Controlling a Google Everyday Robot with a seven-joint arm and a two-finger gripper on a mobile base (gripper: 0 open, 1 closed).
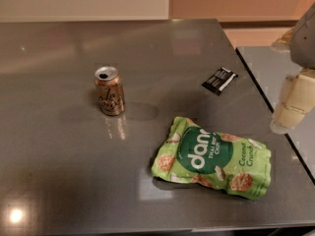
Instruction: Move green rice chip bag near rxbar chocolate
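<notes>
The fingers (294, 102) hang at the right edge of the view, beside the table (59, 171). They are spread wide. The green rice chip bag (214, 159) lies flat to their lower left. The rxbar chocolate (219, 80) lies to their upper left, and the drink can (109, 90) stands well left.

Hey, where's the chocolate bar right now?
The chocolate bar lies flat on the table, right of centre, beyond the green chip bag and right of the can; the gripper hovers farther right.

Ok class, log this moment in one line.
gripper: right edge, clear of bag | chip bag: lying flat | black bar: behind bag, apart
</notes>
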